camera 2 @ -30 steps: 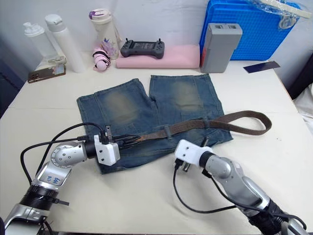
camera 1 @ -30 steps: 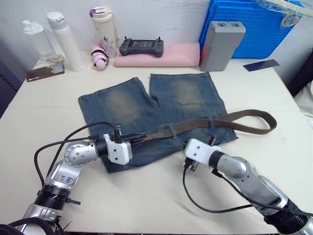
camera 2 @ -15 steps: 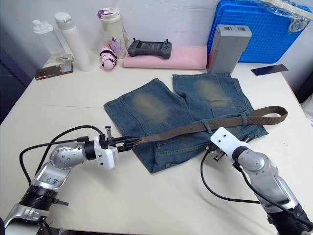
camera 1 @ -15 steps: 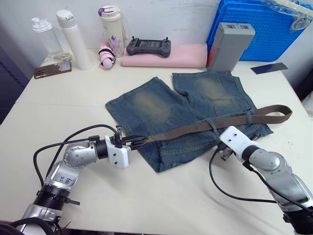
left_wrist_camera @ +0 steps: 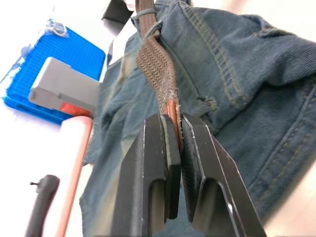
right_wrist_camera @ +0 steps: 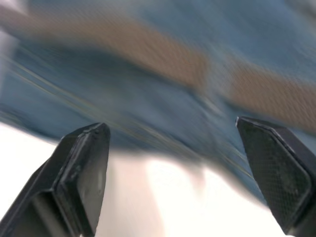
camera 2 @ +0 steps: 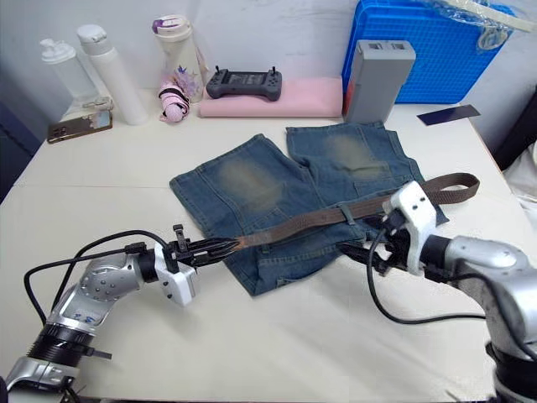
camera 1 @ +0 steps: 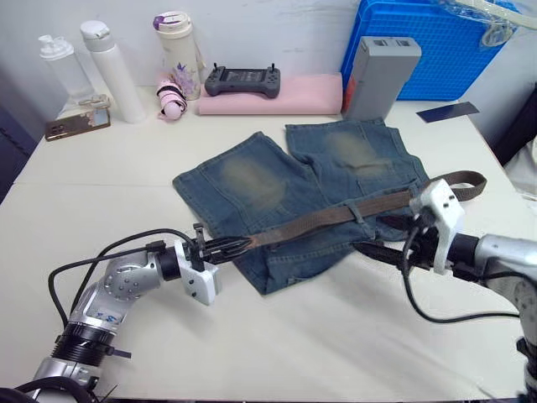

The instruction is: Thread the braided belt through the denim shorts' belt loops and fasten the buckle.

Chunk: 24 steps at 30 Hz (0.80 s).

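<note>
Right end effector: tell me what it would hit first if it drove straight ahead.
Probably the denim shorts at the waistband edge, with the braided belt just beyond; the right end effector is open, and depth is unclear.

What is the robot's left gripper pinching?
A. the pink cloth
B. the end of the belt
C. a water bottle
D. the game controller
B. The left gripper is shut on the tan end of the braided belt, which runs across the denim shorts.
</note>
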Each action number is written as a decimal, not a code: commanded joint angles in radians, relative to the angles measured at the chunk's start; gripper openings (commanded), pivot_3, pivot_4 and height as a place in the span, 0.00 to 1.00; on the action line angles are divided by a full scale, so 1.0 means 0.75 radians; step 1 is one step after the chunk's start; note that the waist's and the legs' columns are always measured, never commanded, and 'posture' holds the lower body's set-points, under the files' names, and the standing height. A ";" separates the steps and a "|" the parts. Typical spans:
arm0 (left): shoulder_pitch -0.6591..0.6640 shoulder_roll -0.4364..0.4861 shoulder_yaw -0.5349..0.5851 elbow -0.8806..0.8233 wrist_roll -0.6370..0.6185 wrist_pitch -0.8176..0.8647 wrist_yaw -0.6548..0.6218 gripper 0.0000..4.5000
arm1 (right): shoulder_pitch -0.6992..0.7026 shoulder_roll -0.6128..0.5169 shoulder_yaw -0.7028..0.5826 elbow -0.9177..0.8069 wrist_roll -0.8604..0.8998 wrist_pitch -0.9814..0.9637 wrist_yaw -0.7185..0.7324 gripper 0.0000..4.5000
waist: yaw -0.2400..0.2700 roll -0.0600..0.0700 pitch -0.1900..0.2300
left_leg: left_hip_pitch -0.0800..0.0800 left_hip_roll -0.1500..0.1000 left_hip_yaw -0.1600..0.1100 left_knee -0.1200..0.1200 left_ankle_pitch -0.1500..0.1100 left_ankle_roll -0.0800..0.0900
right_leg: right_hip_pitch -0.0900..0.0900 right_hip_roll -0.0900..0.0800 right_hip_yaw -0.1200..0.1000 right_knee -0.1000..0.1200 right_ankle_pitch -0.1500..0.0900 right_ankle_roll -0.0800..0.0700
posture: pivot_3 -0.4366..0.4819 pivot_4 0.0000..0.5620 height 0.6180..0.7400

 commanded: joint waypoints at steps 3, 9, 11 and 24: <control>-0.021 0.006 0.037 -0.005 0.028 -0.036 0.065 0.00 | -0.104 0.437 -0.126 0.058 0.384 0.418 -0.295 0.98 | -0.001 0.000 0.000 | -0.001 -0.001 0.000 -0.001 0.000 0.000 | -0.001 -0.001 0.001 0.000 0.000 0.000 | 0.48 0.27 1.00; -0.022 0.009 0.037 -0.020 0.032 -0.035 0.082 0.00 | -0.071 0.880 -0.195 0.221 0.540 0.431 -0.791 0.98 | -0.015 0.000 0.000 | -0.001 -0.004 -0.001 -0.003 -0.001 0.001 | -0.004 -0.003 0.000 0.003 0.000 0.000 | 0.48 0.27 1.00; -0.022 0.012 0.034 -0.023 0.032 -0.033 0.082 0.00 | -0.078 1.002 -0.245 0.269 0.607 0.412 -0.953 0.98 | -0.019 0.000 0.000 | -0.001 -0.004 0.000 -0.004 -0.001 0.001 | -0.005 -0.003 0.001 0.004 0.000 0.000 | 0.48 0.27 1.00; -0.013 0.024 0.030 -0.033 0.019 -0.027 0.075 0.00 | 0.009 0.919 0.079 0.371 1.466 -0.323 -1.824 0.98 | -0.036 0.001 0.000 | -0.004 -0.007 0.005 -0.006 0.000 0.001 | -0.021 -0.007 0.003 0.024 0.000 0.000 | 0.48 0.27 1.00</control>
